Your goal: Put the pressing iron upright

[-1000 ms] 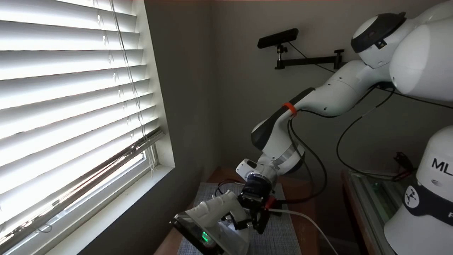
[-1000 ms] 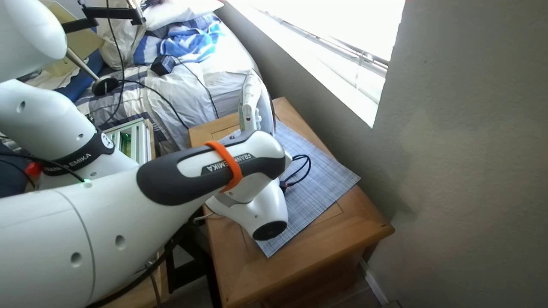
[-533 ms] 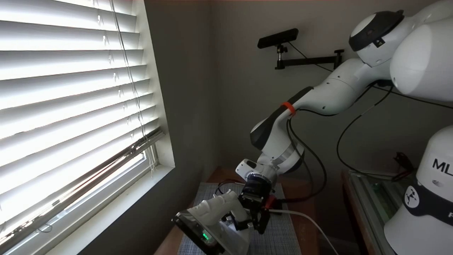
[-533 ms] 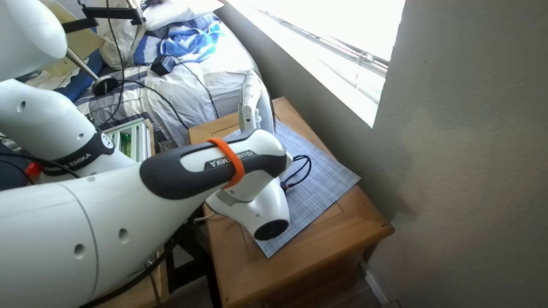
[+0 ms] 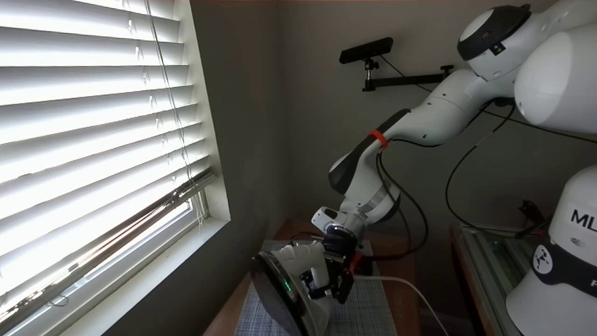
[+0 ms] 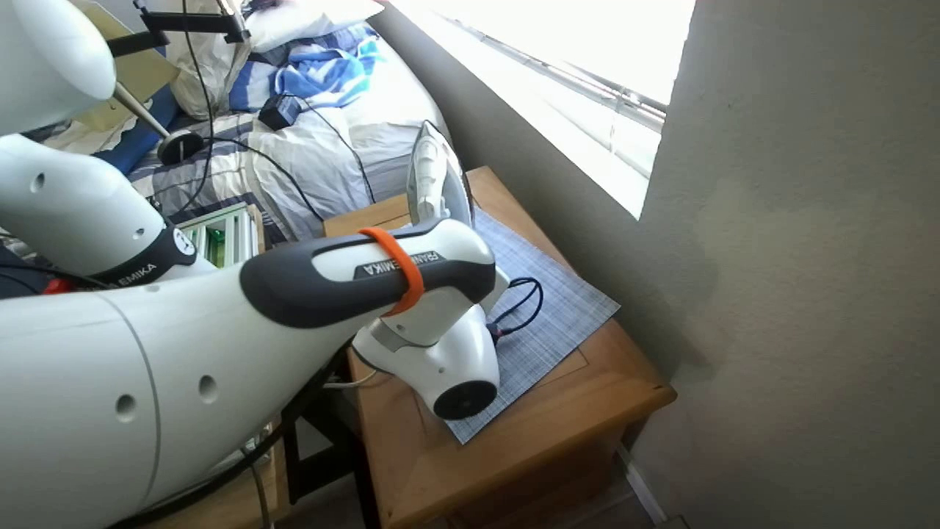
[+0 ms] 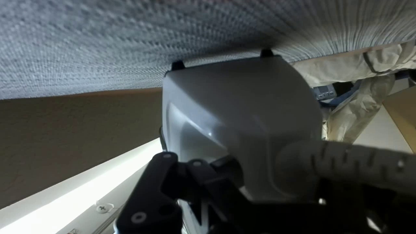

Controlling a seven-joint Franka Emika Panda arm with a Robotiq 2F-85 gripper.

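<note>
The pressing iron (image 5: 303, 259) is white with a dark soleplate and a small green light. It is tilted steeply over the mat with its nose up, and its lower end is cut off in that exterior view. Its nose and handle also show in an exterior view (image 6: 433, 173). In the wrist view, the iron's heel (image 7: 240, 91) has two small dark feet at or very close to the mat; I cannot tell if they touch. My gripper (image 5: 317, 284) is shut around the handle; one finger is lost in the dark in the wrist view (image 7: 276, 182). The white cord (image 5: 406, 282) trails toward the robot base.
A grey woven mat (image 6: 543, 345) lies on a wooden table (image 6: 587, 411). A window with blinds (image 5: 93, 116) and a wall flank the table. A looped black cable (image 6: 525, 305) hangs by the wrist. A bed (image 6: 316, 169) stands behind the table.
The iron has turned with my gripper: its soleplate faces the camera more, and its nose has shifted right in an exterior view. The arm's upper links have moved slightly. The grip looks unchanged.
</note>
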